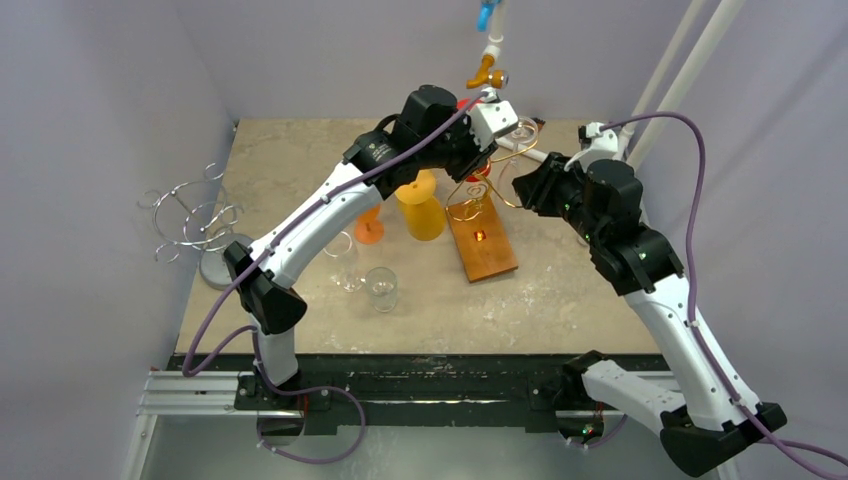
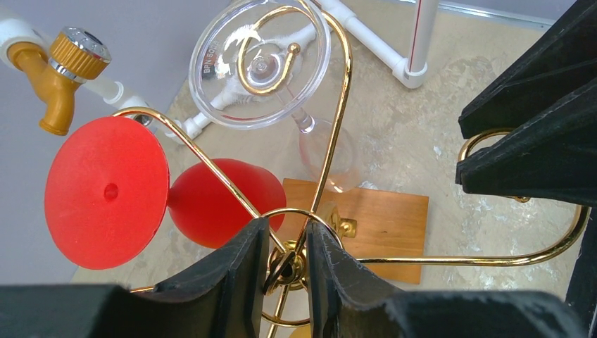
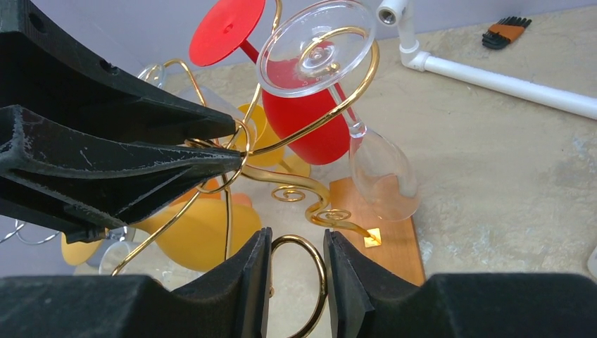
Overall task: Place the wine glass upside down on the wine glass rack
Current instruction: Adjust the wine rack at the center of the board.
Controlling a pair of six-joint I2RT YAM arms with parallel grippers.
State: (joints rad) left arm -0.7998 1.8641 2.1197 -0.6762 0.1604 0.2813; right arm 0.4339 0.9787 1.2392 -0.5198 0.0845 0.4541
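Clear wine glass (image 3: 384, 176) hangs upside down on the gold wine glass rack (image 2: 338, 91). Its foot is caught in a spiral arm end and its bowl points down over the wooden base (image 2: 380, 218). In the left wrist view it's at 12 o'clock from the rack hub, w/ a red glass (image 2: 105, 190) hung the same way at approx. 9 o'clock.

Left gripper (image 2: 286, 232) is clamped on the hub at the rack's centre. Right gripper (image 3: 297, 239) has its fingers closed round a gold loop of another arm, touching both sides as far as can be told.

Judgement: placing looks done. What's left is letting go of the rack and backing both arms off w/o jolting it.

Other glasses (image 1: 380, 288) stand on the table (image 1: 560, 300) at approx. 9 o'clock from the base.
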